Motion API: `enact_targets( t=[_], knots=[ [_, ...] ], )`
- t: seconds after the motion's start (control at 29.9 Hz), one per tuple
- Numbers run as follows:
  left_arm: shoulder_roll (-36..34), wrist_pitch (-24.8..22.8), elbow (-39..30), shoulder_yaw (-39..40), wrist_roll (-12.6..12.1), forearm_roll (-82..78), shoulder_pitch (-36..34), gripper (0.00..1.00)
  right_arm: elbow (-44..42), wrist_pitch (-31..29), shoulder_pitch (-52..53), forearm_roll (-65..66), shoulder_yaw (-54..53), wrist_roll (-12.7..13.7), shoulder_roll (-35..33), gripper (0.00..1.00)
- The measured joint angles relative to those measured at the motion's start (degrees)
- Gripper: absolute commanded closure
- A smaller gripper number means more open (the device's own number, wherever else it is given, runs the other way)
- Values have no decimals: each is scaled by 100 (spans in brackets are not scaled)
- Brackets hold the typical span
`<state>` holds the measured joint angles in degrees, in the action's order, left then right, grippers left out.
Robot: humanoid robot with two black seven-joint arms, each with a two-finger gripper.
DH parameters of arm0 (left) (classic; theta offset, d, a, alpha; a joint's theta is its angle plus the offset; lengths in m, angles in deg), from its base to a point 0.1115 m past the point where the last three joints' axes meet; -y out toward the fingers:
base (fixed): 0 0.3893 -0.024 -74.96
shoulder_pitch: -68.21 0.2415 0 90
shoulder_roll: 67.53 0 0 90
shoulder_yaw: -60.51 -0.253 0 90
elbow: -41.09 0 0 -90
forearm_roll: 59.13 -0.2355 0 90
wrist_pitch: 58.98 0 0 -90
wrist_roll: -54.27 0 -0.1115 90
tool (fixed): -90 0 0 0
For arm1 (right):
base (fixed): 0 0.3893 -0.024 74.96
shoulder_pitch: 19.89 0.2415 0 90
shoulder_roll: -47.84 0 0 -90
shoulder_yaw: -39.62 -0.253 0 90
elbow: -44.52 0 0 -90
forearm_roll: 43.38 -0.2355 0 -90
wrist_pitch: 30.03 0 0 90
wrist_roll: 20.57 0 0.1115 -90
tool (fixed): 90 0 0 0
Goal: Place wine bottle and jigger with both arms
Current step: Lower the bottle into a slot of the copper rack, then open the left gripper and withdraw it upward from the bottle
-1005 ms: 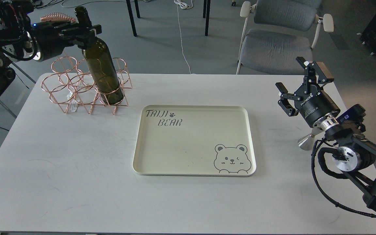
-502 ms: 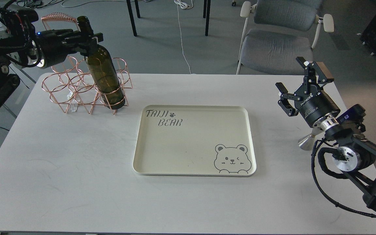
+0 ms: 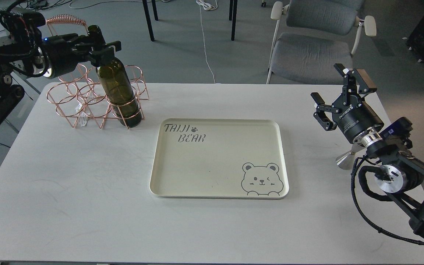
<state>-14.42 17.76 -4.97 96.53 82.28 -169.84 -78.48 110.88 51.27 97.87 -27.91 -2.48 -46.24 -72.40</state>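
Note:
The dark olive-green wine bottle [image 3: 118,86] stands nearly upright in the front right ring of a copper wire rack [image 3: 68,99] at the table's back left. My left gripper [image 3: 99,46] is shut on the bottle's neck just below the mouth. My right gripper [image 3: 326,81] is open and empty, raised above the table's right edge. The shiny steel jigger [image 3: 344,159] lies on the table at the right, partly hidden behind my right wrist.
A cream tray [image 3: 197,165] with a bear drawing and "TAIJI BEAR" lettering lies at the table's middle. A grey chair [image 3: 315,40] stands behind the table at the back right. Cables and table legs are on the floor beyond.
My left gripper has come down and slightly right with the bottle, which now sits lower and more upright in the rack ring. The right arm has not moved.

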Motion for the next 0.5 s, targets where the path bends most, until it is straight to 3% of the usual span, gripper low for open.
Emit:
enact_targets(
  t=[0.3, 0.5],
  knots=[
    [-86, -8, -116, 11, -1, 210, -47, 2, 0, 0, 0, 0, 0, 0, 2, 2],
    [-627, -35, -604, 99, -2, 215, -56, 2, 1, 0, 1, 0, -16, 0, 2, 2]
  ],
)
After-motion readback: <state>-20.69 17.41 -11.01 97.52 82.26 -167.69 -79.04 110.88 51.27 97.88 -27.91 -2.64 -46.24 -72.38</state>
